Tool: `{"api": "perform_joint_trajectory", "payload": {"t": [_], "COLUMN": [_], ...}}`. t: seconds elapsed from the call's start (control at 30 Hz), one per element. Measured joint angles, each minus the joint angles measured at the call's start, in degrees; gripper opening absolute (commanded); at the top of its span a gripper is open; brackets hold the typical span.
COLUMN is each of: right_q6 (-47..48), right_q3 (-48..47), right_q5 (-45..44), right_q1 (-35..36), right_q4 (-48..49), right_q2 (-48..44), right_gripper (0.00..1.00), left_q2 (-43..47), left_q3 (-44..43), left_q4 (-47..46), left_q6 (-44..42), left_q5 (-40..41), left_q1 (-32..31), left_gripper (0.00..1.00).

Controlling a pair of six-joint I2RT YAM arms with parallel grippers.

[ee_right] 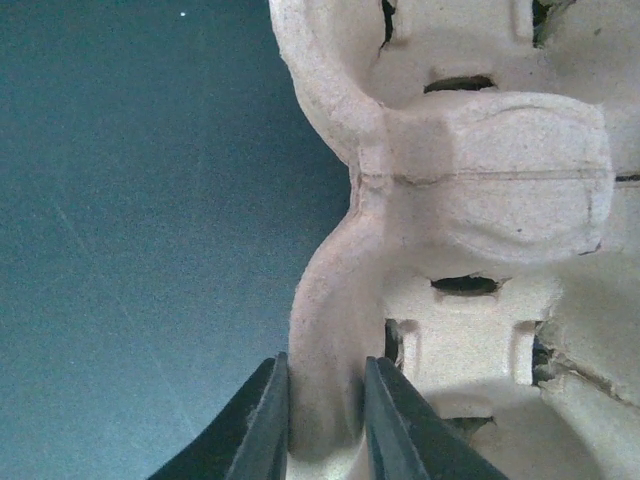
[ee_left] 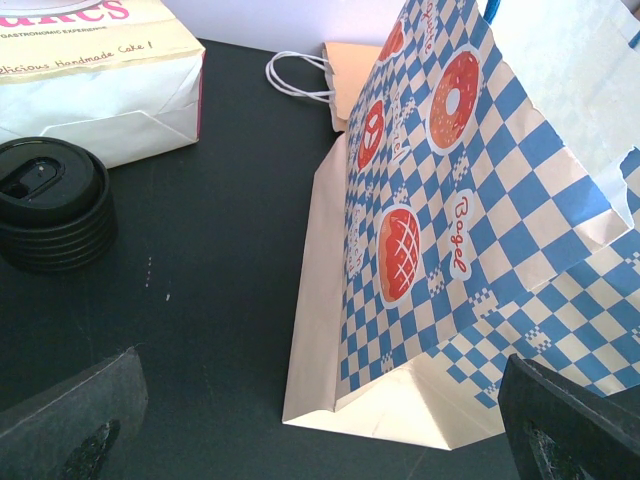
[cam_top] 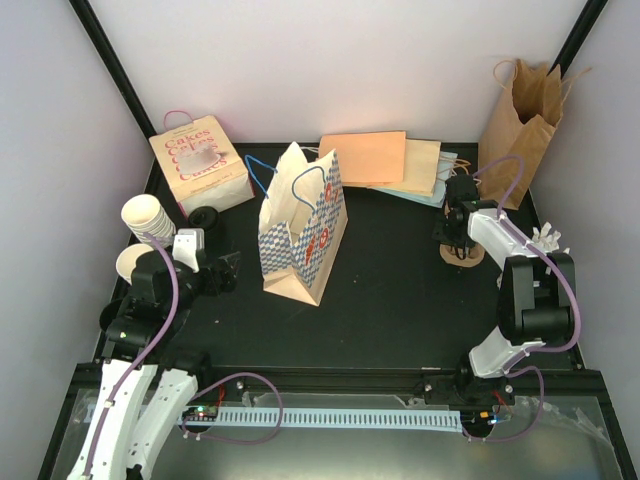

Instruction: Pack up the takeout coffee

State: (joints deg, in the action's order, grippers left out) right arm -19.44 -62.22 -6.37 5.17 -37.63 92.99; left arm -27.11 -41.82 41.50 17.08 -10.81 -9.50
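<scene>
Cream ribbed paper cups lie stacked at the far left, with another cup just below them. A stack of black lids sits beside the Cakes bag. My left gripper is wide open with nothing between its fingers, high over the mat between the lids and the checkered bagel bag. At the right, my right gripper has both fingers pressed against the rim of a beige pulp cup carrier lying on the mat.
The white Cakes bag stands at the back left. Flat orange and tan paper bags lie at the back centre. A tall brown paper bag stands in the back right corner. Walls close both sides.
</scene>
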Motion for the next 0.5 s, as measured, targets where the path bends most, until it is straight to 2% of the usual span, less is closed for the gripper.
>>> {"api": "perform_joint_trajectory", "payload": {"t": [0.27, 0.5], "right_q6": [-0.17, -0.07], "right_q3": [0.0, -0.04], "right_q5": [-0.15, -0.85], "right_q1": [0.0, 0.0], "right_q4": [-0.11, -1.09], "right_q2": [-0.2, -1.55], "right_gripper": [0.07, 0.07], "left_q2": [0.0, 0.0], "left_q3": [0.0, 0.0], "left_q4": [0.0, -0.02], "left_q6": [0.0, 0.0], "left_q5": [0.0, 0.0], "left_q1": [0.0, 0.0], "left_gripper": [0.99, 0.99]}}
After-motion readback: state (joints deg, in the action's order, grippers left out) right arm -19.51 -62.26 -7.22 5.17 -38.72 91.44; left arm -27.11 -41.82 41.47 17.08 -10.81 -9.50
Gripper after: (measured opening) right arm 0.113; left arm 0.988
